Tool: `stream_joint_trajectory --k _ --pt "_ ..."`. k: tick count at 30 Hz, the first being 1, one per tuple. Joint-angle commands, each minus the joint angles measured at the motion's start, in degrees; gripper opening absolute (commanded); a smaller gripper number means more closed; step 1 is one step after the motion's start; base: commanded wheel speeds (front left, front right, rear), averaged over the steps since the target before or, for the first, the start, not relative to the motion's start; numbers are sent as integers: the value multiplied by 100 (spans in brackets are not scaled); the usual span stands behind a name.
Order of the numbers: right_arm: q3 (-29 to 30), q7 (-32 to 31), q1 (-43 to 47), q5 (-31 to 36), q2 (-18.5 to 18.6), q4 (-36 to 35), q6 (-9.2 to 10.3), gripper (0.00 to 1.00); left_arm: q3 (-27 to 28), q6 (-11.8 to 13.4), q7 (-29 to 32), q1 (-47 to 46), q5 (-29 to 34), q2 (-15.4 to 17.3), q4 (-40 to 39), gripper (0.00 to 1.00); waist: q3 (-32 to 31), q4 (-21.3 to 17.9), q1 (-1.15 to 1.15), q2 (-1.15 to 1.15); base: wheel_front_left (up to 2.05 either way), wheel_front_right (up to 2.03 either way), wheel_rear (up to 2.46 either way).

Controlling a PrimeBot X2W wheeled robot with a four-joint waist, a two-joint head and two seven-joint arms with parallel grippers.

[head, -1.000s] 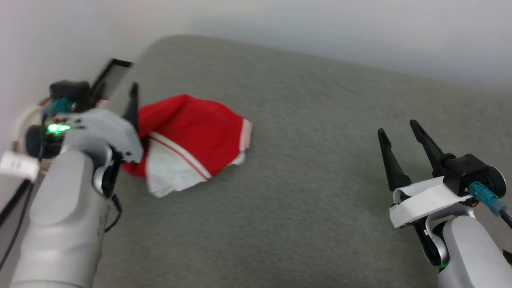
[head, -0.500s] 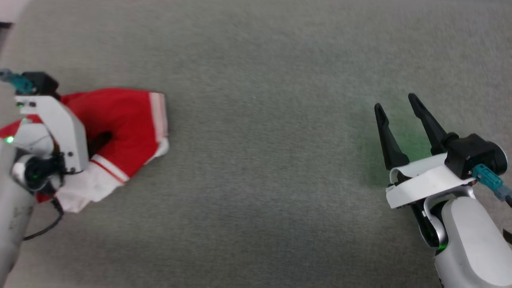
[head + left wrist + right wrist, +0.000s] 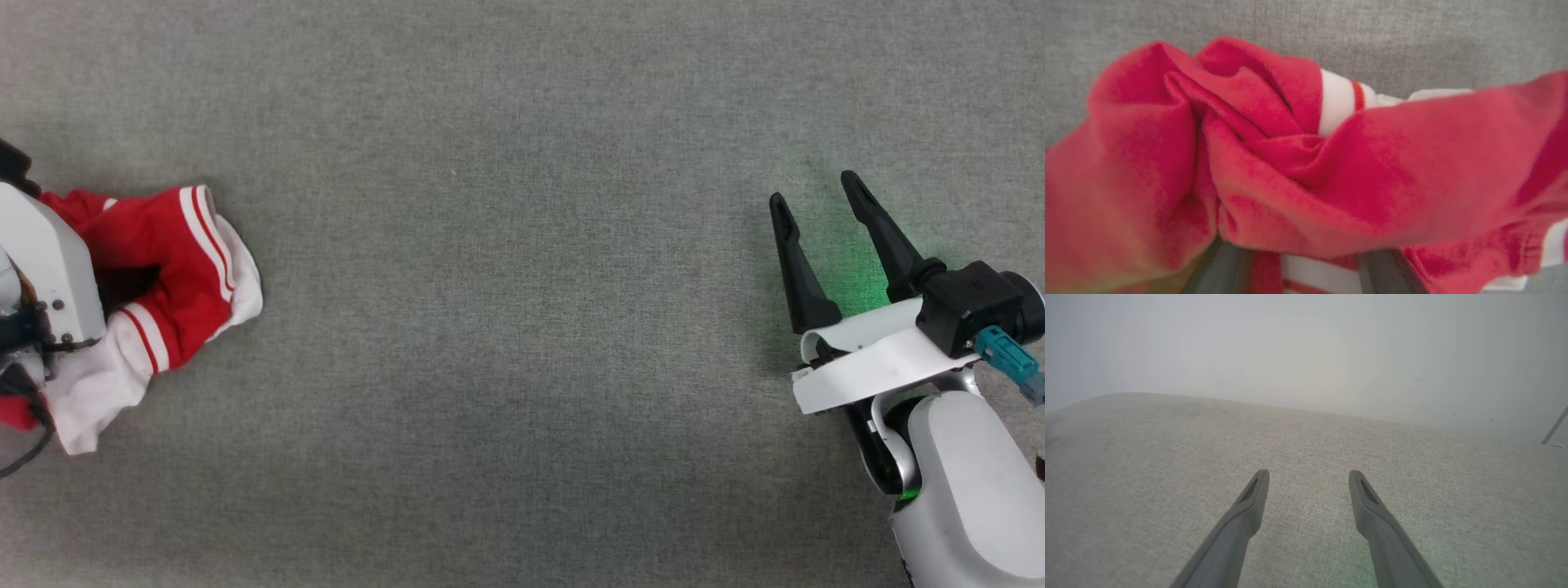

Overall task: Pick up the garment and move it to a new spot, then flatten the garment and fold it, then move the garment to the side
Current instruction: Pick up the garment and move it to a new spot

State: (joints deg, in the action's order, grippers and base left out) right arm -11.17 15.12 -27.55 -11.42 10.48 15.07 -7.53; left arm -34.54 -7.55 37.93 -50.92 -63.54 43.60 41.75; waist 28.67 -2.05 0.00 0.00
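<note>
The garment point(image 3: 167, 261), red with white sleeves and striped trim, lies crumpled at the far left of the grey fabric surface. My left gripper point(image 3: 122, 286) is pushed down into it, its white wrist housing covering part of the cloth. In the left wrist view red folds point(image 3: 1306, 163) bunch over both dark fingers point(image 3: 1224, 265). The finger bases stand apart and the tips are buried, so I cannot tell if they grip. My right gripper point(image 3: 812, 188) hovers open far to the right, and nothing lies between its fingers point(image 3: 1309, 473).
The grey textured surface point(image 3: 522, 343) stretches wide between the two arms. In the right wrist view its rounded far edge point(image 3: 1306, 410) meets a pale wall point(image 3: 1306, 347).
The head camera has tilted down, so wall and edge left the picture. My left gripper has sunk into the garment, which has bunched up tighter around it. The right arm has moved lower and sideways.
</note>
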Motion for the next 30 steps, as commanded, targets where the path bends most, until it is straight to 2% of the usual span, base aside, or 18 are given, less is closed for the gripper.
stream_joint_trajectory --k 1,5,16,20,25,30 --pt "-16 4 -49 59 1 -28 8 100 -476 18 -42 485 -34 -839 210 0 -66 32 0 0 0 0 0" --pt "-81 4 43 57 -43 36 8 100 -596 7 -254 484 -115 -774 218 0 -309 117 0 0 0 0 0" --pt "-120 4 391 -20 -127 289 8 100 -1038 -2 -1403 197 209 -167 -162 0 -1259 431 0 0 0 0 0" --pt "-125 4 445 -23 -173 343 8 100 -1159 4 -1679 98 256 -74 -342 0 -1465 478 0 0 0 0 0" --pt "-110 4 564 -55 -238 368 8 100 -1240 4 -1993 -7 98 -37 -814 0 -1668 452 0 0 0 0 0" --pt "-34 4 674 -92 -298 319 8 100 -1246 4 -2072 -31 -437 22 -1716 0 -1743 287 0 0 0 0 0"
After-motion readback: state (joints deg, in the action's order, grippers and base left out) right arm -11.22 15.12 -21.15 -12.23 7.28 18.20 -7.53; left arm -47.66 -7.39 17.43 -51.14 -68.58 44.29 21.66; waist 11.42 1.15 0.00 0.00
